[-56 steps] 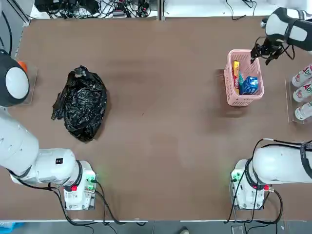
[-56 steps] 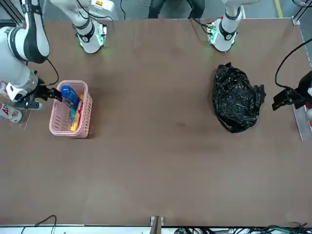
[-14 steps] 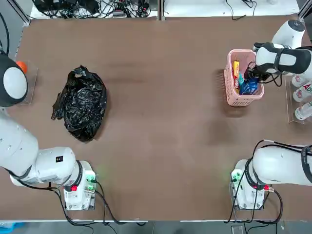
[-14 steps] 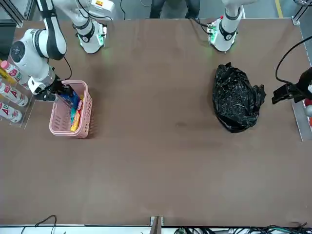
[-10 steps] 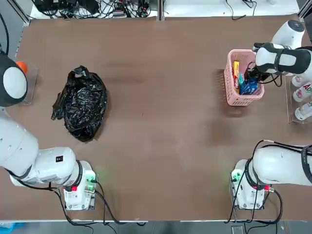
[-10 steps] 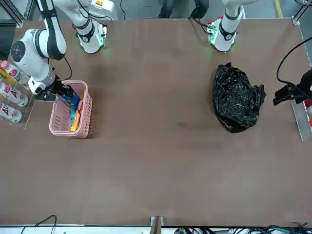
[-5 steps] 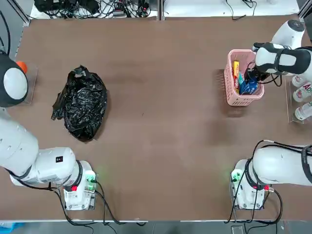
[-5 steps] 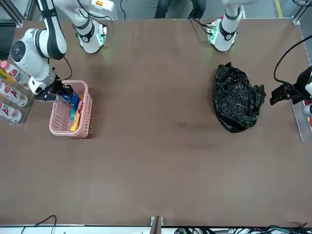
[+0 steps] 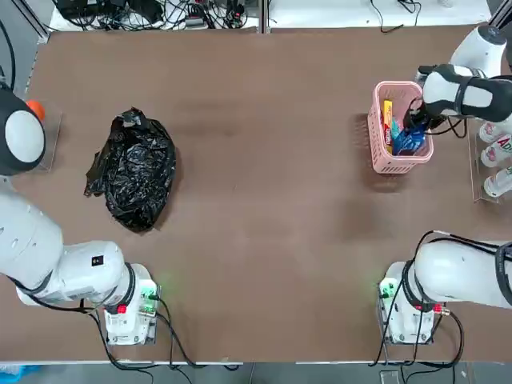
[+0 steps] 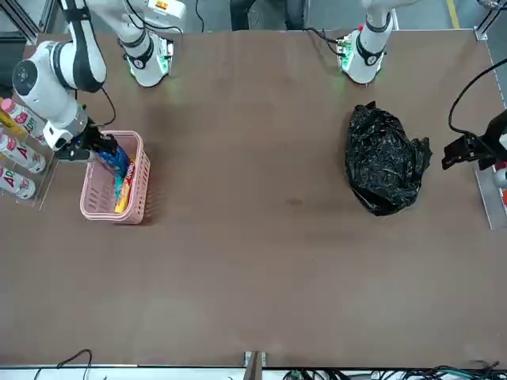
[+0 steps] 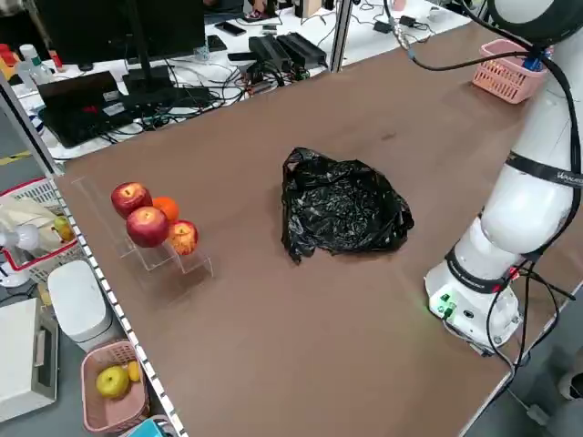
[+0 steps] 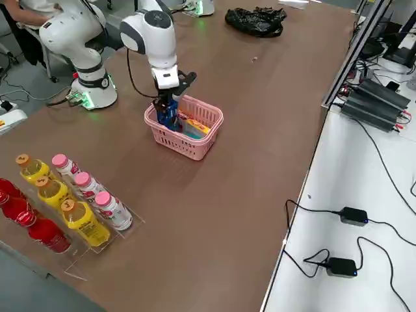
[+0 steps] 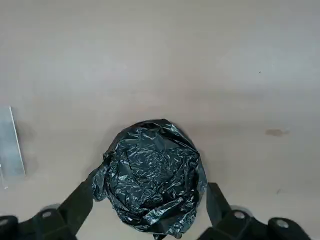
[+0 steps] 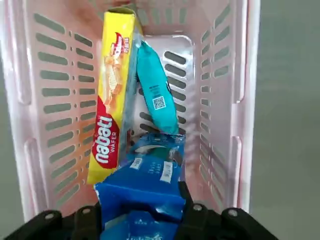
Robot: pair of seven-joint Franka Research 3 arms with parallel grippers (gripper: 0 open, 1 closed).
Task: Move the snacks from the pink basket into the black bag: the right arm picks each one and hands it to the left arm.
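Two white robot arms stand at a big brown table (image 9: 264,200) with a smooth, flat top. Behind it sit black cables (image 9: 152,11) and dark screens. A clear stand on one side holds red and orange fruits (image 11: 148,221). A clear rack on the other side holds bottles (image 12: 65,201) with pink, yellow and red colours.

Over on the right, the pink basket (image 9: 379,128) is a small plastic box with slotted walls and a round rim. Inside it lie a long yellow packet (image 14: 114,110) with red letters and a small teal packet (image 14: 155,95), side by side and touching. The blue packet (image 14: 145,192) is at the near end of the basket, crinkled and shiny.

The right arm bends down over the basket, and the right gripper (image 9: 412,126) reaches into it. Its dark fingers (image 14: 192,217) are pressed on both sides of the blue packet, holding it.

Far away on the left lies the black bag (image 9: 132,170), a shiny lump full of wrinkles. The left gripper (image 13: 150,220) hangs above the bag with its fingers spread wide and nothing between them
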